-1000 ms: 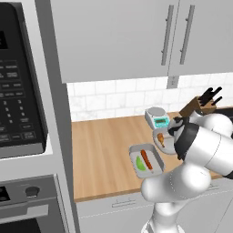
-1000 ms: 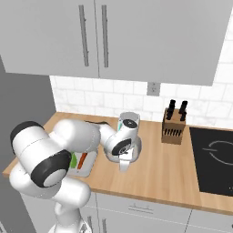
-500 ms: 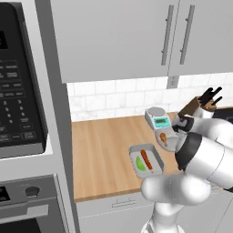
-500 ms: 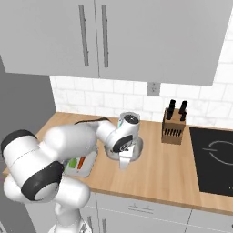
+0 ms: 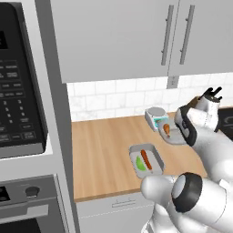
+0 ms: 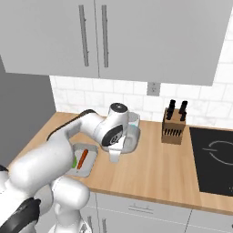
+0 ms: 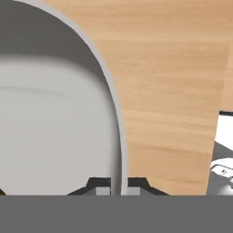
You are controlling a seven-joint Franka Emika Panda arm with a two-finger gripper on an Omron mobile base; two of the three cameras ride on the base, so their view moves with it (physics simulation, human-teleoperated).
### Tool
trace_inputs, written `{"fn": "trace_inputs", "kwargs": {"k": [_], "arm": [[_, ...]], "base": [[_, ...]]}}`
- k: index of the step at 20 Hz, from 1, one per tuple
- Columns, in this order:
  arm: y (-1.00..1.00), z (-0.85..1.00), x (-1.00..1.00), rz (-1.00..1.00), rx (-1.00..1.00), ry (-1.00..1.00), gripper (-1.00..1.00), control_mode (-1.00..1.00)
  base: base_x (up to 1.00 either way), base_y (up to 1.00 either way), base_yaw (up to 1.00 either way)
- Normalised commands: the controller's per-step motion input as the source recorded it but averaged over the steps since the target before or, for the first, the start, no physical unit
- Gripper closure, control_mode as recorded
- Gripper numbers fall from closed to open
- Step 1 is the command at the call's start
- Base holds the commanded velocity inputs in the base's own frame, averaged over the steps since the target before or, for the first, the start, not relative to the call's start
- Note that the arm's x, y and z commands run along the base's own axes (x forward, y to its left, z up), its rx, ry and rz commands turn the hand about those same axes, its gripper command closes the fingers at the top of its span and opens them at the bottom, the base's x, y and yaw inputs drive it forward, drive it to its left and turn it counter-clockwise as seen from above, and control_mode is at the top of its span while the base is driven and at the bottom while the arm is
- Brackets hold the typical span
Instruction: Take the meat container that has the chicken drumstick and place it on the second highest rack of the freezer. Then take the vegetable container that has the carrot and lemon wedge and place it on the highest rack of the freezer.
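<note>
Where the hand view looks down, the jaws (image 7: 116, 184) are pinched tight on the thin rim of the meat container (image 7: 54, 118), one tip on each side of its edge, with the wooden surface (image 7: 173, 68) beyond. Nearest the base in the left base view sits the vegetable container (image 5: 146, 160), flat on the surface, holding the carrot (image 5: 145, 158) and the lemon wedge (image 5: 140, 163) side by side. Just behind it, the meat container holds the chicken drumstick (image 5: 166, 129), with the white arm crossing its right side. Farther back stands a small scale (image 5: 155, 116) close to the tiled wall, and a knife block (image 6: 174, 128) stands apart to the right, near the dark cooktop (image 6: 214, 154). Grey wall cabinets (image 6: 113, 36) hang above.
</note>
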Motion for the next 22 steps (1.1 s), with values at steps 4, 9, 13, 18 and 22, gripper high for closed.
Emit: {"fn": "trace_inputs", "kwargs": {"k": [4,9,13,18,22], "arm": [[0.93,0.47,-0.25,0.00,-0.08,-0.01,1.00,-1.00],[0.76,0.44,-0.35,0.00,-0.04,0.00,1.00,-1.00],[0.39,0.61,-0.15,0.00,0.00,0.04,1.00,-1.00],[0.14,0.52,-0.23,0.00,0.00,0.02,1.00,-1.00],[0.00,0.39,-0.30,0.00,0.00,0.00,1.00,-1.00]], "base": [[0.00,0.00,0.00],[0.00,0.00,0.00],[0.00,0.00,0.00],[0.00,0.00,0.00],[0.00,0.00,0.00]]}}
